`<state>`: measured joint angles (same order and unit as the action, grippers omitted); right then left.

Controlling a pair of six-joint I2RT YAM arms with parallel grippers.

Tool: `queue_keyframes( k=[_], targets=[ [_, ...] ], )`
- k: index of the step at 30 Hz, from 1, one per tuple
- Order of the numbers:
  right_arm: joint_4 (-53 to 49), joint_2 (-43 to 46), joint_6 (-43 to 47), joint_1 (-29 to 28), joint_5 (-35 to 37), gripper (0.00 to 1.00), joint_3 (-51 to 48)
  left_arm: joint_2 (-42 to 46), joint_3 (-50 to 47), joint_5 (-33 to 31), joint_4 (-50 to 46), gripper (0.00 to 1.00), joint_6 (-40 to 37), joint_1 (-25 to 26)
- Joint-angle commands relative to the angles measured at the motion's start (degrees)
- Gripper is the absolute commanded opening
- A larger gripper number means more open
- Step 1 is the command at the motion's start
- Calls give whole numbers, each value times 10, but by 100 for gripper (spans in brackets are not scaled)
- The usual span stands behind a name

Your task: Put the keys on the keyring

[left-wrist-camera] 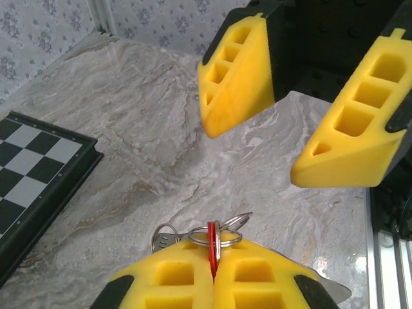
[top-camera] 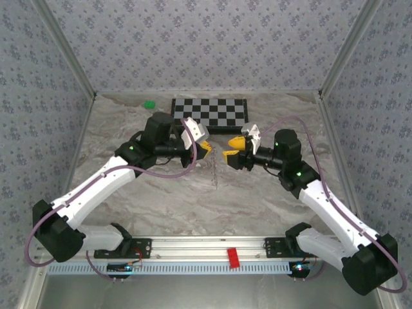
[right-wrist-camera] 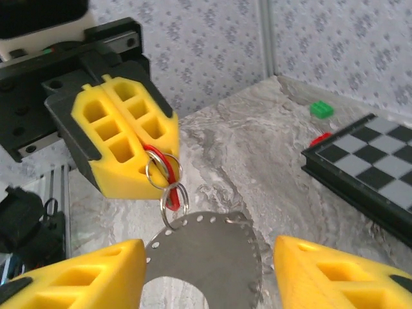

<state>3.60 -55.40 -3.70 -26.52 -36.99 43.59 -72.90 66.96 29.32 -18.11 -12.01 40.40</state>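
My left gripper [top-camera: 205, 147] is shut on the keys [left-wrist-camera: 212, 248], a small flat red tag standing edge-on between its yellow pads, with small metal split rings [left-wrist-camera: 215, 237] round it. From those rings [right-wrist-camera: 172, 196] the keyring [right-wrist-camera: 219, 235] hangs down, a thin grey loop with small holes along its rim. My right gripper [top-camera: 232, 151] faces the left one, close to it above the table's middle. It is open, and its yellow fingers [right-wrist-camera: 84, 277] stand on either side of the grey loop's lower part. The left gripper [right-wrist-camera: 161, 161] holds the red tag [right-wrist-camera: 168, 193] just above.
A chessboard [top-camera: 209, 112] lies at the back of the marble table, with a green block [top-camera: 149, 103] to its left. A red block [top-camera: 233, 257] sits on the rail between the arm bases. Patterned walls close in the back and both sides.
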Motion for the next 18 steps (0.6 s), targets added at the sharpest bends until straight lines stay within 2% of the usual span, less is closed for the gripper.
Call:
queue_keyframes(
  k=[1, 3, 5, 18],
  targets=[
    [11, 31, -18, 6, 54, 66, -16, -11, 32, -12, -9, 3, -9, 2],
    [13, 50, -26, 7, 82, 78, -32, -26, 45, -17, -17, 4, -9, 5],
    [11, 71, -30, 9, 105, 100, -46, -42, 61, -22, -25, 3, -9, 9],
    [-30, 220, -62, 25, 286, 100, -119, -190, 198, -39, -33, 4, 15, 40]
  ],
)
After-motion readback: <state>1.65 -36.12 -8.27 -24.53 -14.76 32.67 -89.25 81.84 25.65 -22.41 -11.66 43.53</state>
